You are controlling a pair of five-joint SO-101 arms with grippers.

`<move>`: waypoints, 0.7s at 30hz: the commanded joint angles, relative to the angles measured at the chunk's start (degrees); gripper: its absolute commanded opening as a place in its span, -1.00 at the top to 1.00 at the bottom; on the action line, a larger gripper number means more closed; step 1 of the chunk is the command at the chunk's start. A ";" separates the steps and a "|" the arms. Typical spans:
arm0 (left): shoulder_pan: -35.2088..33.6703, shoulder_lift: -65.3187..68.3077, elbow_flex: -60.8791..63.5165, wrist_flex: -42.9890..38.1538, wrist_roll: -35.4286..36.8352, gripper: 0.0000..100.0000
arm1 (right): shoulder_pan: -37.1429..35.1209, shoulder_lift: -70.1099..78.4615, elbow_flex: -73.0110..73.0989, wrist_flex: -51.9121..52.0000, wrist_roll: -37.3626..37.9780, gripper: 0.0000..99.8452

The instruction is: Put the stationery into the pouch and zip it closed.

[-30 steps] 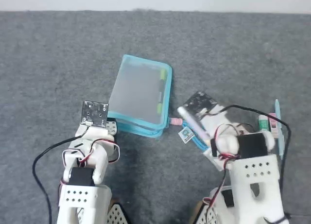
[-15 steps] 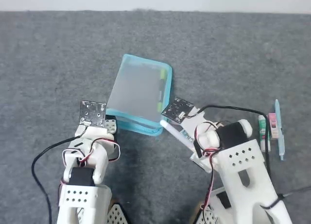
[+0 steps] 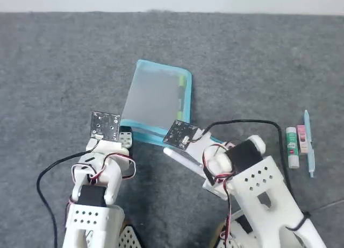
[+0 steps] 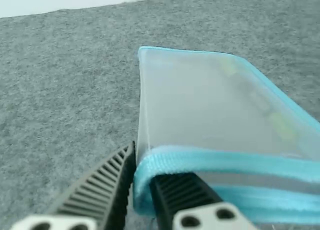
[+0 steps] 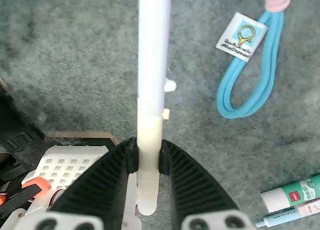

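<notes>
The translucent pouch (image 3: 157, 97) with blue edging lies mid-table, a yellow-green pen inside along its right side. My left gripper (image 4: 142, 190) is shut on the pouch's (image 4: 200, 115) blue near-left edge. My right gripper (image 5: 148, 157) is shut on a white pen (image 5: 151, 65). In the high view that pen (image 3: 183, 156) points left, just in front of the pouch's near edge. A blue strap loop (image 5: 255, 75) with a small tag (image 5: 240, 38) lies on the carpet under the right arm.
A glue stick (image 3: 292, 146), a pink item (image 3: 302, 139) and a light blue pen (image 3: 308, 143) lie together at the right of the grey carpet (image 3: 64, 65). The glue stick (image 5: 295, 192) also appears in the right wrist view.
The right arm has swung left with the white pen, from beside the pouch's right corner to just in front of its near edge. The left arm has stayed at the pouch.
</notes>
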 commanded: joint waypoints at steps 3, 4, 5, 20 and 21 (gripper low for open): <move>0.88 -0.53 -3.03 -2.11 0.88 0.97 | -0.04 5.41 -5.10 -1.63 -3.78 0.99; 0.88 -0.53 -3.03 -2.11 0.88 0.97 | 0.84 7.60 -6.77 -1.98 -4.57 0.99; 0.97 -0.53 -3.03 -2.11 0.88 0.97 | 1.89 10.15 -8.79 -2.51 -5.36 0.99; 10.55 -0.79 -0.22 -2.11 -1.93 0.97 | 7.52 49.54 -50.02 -0.92 -22.59 0.99; 11.69 -0.70 -0.04 -2.11 -1.93 0.97 | 7.52 51.12 -52.92 0.22 -23.47 0.99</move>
